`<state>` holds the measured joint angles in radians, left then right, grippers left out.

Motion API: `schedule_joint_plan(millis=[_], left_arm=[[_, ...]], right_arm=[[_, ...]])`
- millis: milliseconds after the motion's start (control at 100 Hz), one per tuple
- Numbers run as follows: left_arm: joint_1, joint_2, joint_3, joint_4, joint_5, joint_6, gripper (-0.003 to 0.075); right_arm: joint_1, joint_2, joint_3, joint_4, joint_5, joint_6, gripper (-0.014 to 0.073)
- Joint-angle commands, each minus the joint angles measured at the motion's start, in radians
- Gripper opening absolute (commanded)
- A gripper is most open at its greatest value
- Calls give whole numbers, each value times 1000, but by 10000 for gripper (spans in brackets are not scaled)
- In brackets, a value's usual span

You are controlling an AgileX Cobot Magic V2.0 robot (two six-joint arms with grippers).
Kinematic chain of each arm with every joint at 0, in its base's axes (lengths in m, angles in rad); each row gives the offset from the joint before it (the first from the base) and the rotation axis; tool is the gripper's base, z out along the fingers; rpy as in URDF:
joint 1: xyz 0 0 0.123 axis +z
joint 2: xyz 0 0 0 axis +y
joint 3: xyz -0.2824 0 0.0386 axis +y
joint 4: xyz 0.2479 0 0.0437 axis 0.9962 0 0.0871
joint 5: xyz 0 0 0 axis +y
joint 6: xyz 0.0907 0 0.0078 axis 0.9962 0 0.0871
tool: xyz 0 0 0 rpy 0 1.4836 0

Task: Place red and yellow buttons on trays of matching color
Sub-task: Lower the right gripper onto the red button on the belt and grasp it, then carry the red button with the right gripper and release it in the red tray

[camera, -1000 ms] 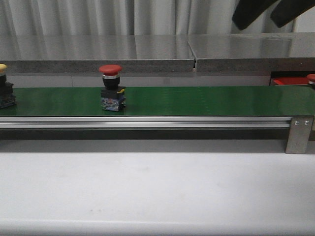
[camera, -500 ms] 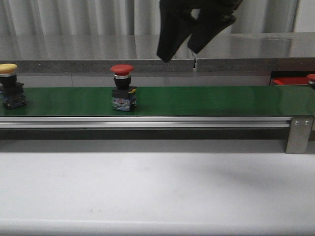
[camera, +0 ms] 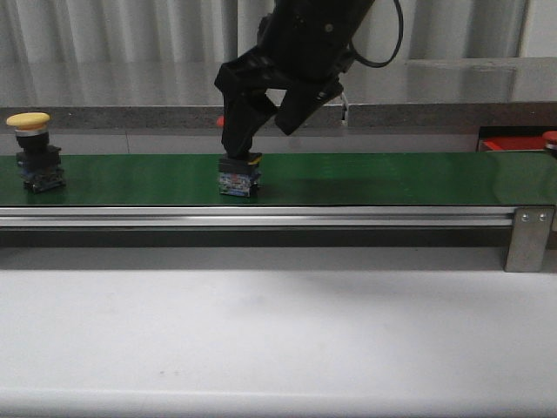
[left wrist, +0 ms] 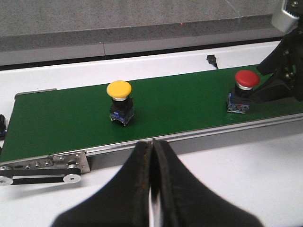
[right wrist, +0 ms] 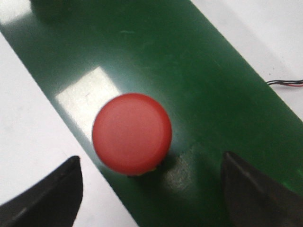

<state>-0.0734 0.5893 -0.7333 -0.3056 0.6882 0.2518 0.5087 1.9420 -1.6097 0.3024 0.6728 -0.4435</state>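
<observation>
red button (camera: 239, 174) mid-frame on belt | rigid, top-heavy, grab under cap | right gripper (right wrist: 151, 189) spread wide, nothing held

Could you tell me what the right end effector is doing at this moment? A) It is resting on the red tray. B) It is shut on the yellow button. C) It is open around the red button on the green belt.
C: the right end effector is open, its fingers either side of the red button on the green belt.
</observation>
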Motion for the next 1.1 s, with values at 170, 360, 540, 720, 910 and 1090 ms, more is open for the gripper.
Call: schedule_joint_plan(millis=[170, 360, 540, 720, 910, 1090], left_arm=[[-8, 1, -28, -20, -66, -3, -20], [-8, 1, -28, -20, -66, -3, -20], [-8, 1, -28, -20, -66, -3, -20], [-8, 1, -28, -20, -66, -3, -20], [-8, 1, -28, -20, -66, -3, -20], [-8, 1, -28, -20, -66, -3, -20]], right_arm=[[-1, -30, -35, 30, -105, -11, 589], [-1, -30, -35, 52, -128, -11, 327], [-1, -42, -35, 55, -128, -11, 71], [-9, -104, -19, 55, -128, 35, 59], [-66, -204, 69, 55, -171, 87, 59], [-164, -317, 192, 55, -198, 99, 59]])
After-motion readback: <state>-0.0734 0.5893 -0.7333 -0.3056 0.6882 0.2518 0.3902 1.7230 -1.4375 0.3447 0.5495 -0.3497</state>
